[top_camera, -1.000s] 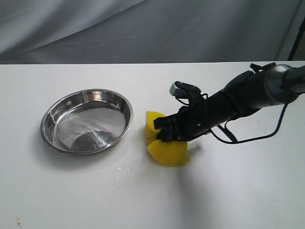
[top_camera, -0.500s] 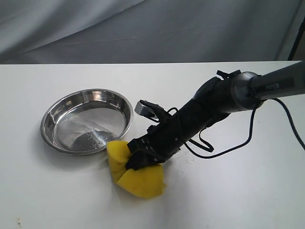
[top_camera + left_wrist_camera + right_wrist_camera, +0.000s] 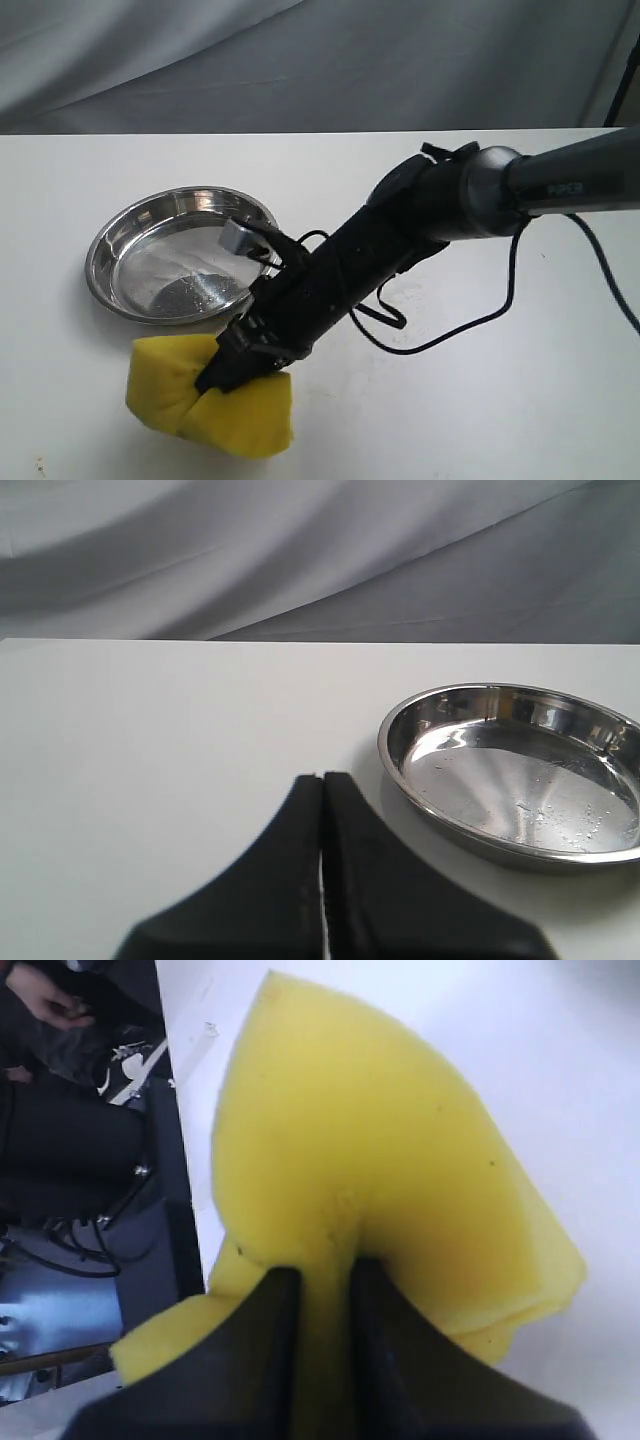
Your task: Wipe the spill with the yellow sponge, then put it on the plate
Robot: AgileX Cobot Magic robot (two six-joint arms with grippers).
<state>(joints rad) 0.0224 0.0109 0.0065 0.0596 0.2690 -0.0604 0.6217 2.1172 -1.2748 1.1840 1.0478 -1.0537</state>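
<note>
Above the white table (image 3: 480, 400), just beside the shiny round steel plate (image 3: 170, 262), R gripper (image 3: 218, 378) jaws pinch the soft yellow foam sponge (image 3: 160, 395) into a deep crease; L gripper (image 3: 322, 788) jaws pressed together.

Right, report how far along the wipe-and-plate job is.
Not yet done: no spill shows on the bare table, though the arm and yellow sponge hide part of it. In hand: the right gripper pinches the yellow sponge, squashed, low beside the plate. Left: lift the yellow sponge onto the plate, which does not hold it yet.
</note>
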